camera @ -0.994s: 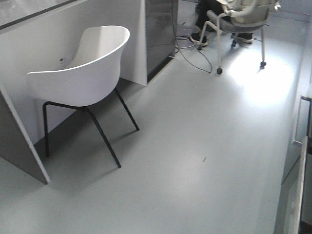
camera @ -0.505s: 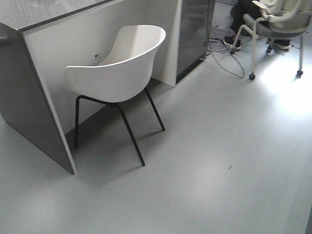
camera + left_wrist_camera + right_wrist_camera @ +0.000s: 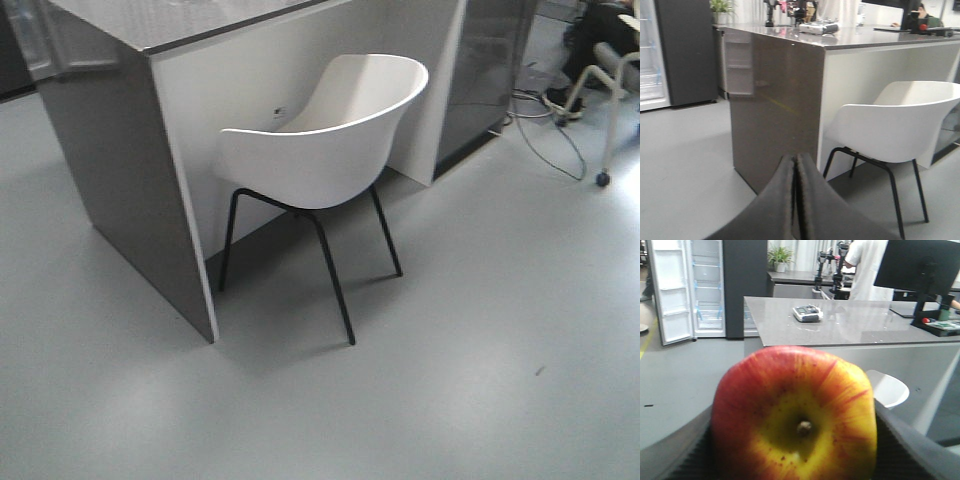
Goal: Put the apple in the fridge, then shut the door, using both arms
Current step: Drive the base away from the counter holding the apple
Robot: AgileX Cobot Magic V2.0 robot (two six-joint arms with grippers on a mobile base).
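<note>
Apple: the apple (image 3: 795, 415) sits between the pads (image 3: 912, 452) of the right gripper (image 3: 792, 455), stem end towards the wrist camera. It is well apart from the fridge.
Handling: judged firm, smooth-skinned and fairly heavy for its size. The waxy skin may slip, and a hard pinch would bruise it. Hold it across the widest girth (as it appears to be held now), never at stem or base.
Right gripper: spread to the apple's width, a pad against each flank.
Left gripper: the left gripper (image 3: 796, 200) has its fingers pressed together with nothing between them.
Fridge: the fridge (image 3: 707, 290) stands open at the far left, showing a white interior and shelves with blue strips.
Door: the door (image 3: 670, 295) is swung wide, with its white inner face and bins towards you.
Surroundings: a grey counter (image 3: 840, 320) and a white chair (image 3: 320, 150) lie between you and the target.
Stage: judged to be transit; the apple is not yet shelved.
Next: you will likely need to clear the counter corner, then square up to a shelf.
Risk: jolts in travel could loosen the apple.
</note>
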